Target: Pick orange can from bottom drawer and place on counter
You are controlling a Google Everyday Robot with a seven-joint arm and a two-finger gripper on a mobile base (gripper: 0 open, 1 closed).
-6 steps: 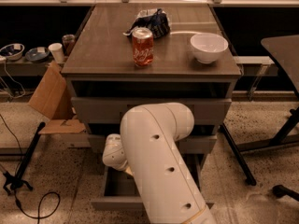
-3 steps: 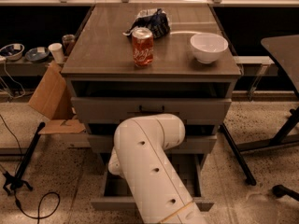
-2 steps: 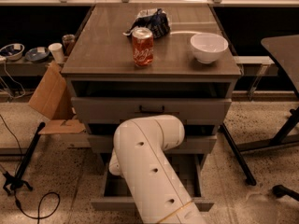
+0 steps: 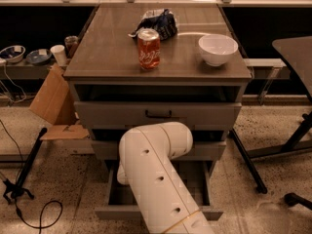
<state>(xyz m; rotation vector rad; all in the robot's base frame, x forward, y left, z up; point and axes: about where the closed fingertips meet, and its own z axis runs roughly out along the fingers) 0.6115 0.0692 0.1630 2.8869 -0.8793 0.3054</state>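
Note:
The bottom drawer (image 4: 204,211) is pulled open below the cabinet, showing its grey ribbed interior. My white arm (image 4: 156,174) reaches down over it and covers most of the inside. The gripper is hidden behind the arm, low at the left of the drawer. The orange can is in view on the counter. The counter (image 4: 107,43) is the glossy grey-brown cabinet top above.
On the counter stand a red-orange can with white script (image 4: 148,48), a white bowl (image 4: 217,48) and a dark crumpled bag (image 4: 158,22). A cardboard piece (image 4: 51,99) leans at the left. A tripod leg and cable (image 4: 24,179) lie on the floor. Table legs (image 4: 273,145) stand at the right.
The arm has swung left and lower into the drawer since two seconds ago; it has barely moved in the last second.

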